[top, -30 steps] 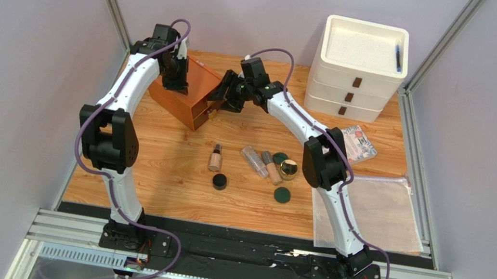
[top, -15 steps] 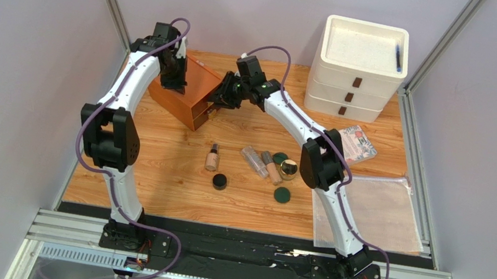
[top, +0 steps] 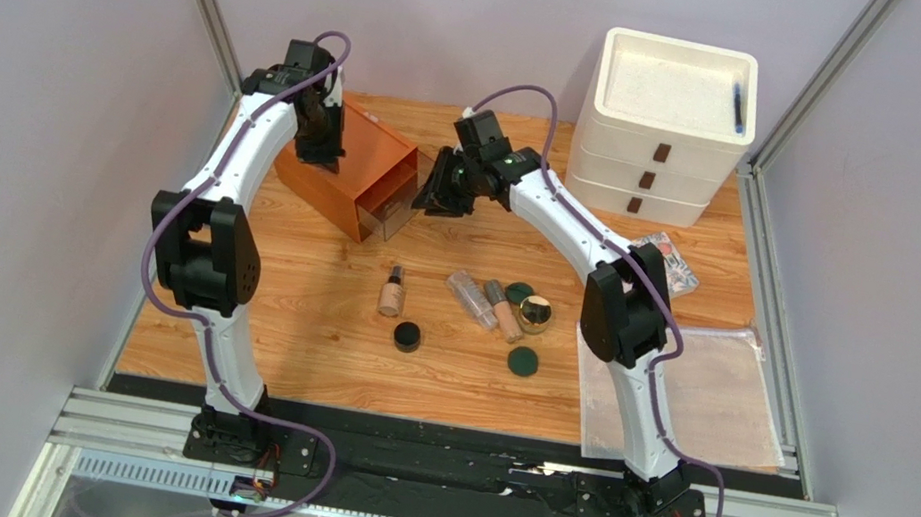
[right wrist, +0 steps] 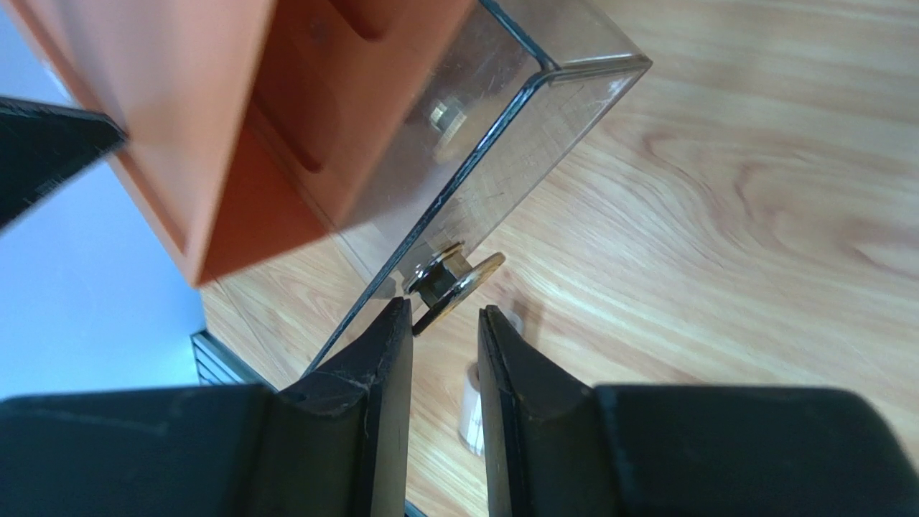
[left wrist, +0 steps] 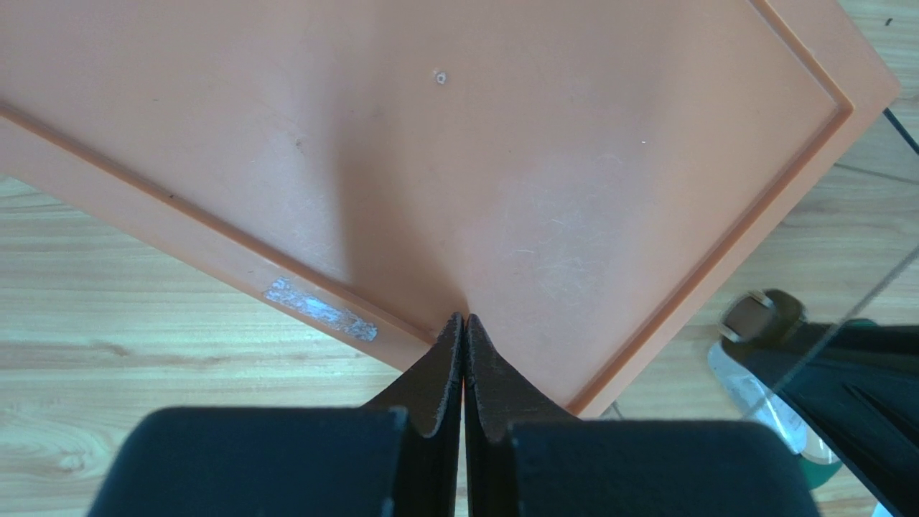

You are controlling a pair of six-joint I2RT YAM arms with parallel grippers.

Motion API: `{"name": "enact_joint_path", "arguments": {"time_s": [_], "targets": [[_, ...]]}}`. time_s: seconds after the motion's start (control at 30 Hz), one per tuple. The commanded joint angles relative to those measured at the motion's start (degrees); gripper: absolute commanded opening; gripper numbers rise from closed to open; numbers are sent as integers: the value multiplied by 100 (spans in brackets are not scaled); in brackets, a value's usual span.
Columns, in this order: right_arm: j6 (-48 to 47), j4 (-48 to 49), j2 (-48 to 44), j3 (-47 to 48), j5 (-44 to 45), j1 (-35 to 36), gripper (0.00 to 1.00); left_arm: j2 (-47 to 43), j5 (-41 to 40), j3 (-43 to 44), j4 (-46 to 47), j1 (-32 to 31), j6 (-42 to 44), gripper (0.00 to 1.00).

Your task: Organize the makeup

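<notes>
table (top: 304, 352): light wood; the orange box (top: 336, 174) stands cornerwise in its far left part.
white drawer stack (top: 660, 131): three tiers, well to the right of the orange box, at the far edge.
clear plastic bag (top: 704, 394): flat, far right of the box and nearer the arm bases.
clear drawer (top: 395, 205): pulled out of the box's right side.
left gripper (left wrist: 464, 325): fingers pressed together on nothing, tips down on the box's top by a corner.
right gripper (right wrist: 440, 312): fingers a narrow gap apart, right at the drawer's brass knob (right wrist: 444, 269); whether they touch it cannot be told.
printed packet (top: 668, 264): well right of the box.
foundation bottle (top: 392, 292): lying on the table, nearest the box, on the drawer's near side.
clear tube (top: 470, 297), beige tube (top: 503, 313): side by side, farther right of the box.
gold-rimmed jar (top: 536, 310): beyond the tubes from the box.
dark green discs (top: 523, 361): two, farthest from the box with the jar.
black pot (top: 408, 335): beyond the bottle from the box.
</notes>
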Motion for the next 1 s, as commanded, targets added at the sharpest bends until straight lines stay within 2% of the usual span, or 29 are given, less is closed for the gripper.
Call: {"name": "enact_joint_path", "arguments": {"time_s": [0.0,0.13,0.23,0.33,0.4,0.43,0.5,0.7,0.97], "targets": [[-585,-955,-390,-613,510,-234,27,218,-345,94,-435,32,-35,0],[-769,-720,-829,-991,379,-234,29,218,-425,112,-470,32,-8,0],[-849,-359,-1014,-1150,177,-225,36,235,-390,147,-462,32,-17,0],[-1051,-226,-1181,-1107,79,-225,58,314,-346,304,-557,32,79,0],[-1287,-226,-1331,-1141,211,-208,67,375,-346,471,-646,32,106,0],[-1384,-243,-1471,-1185,255,-216,74,393,-355,498,-681,32,141,0],[-1656,-348,-1647,-1264,465,-216,77,393,-346,551,-699,32,141,0],[-2359,-884,-2096,-1852,958,-208,78,376,-223,560,-716,32,176,0],[-3037,-736,-2404,-2986,994,64,77,402,-240,490,-734,32,255,0]]}}
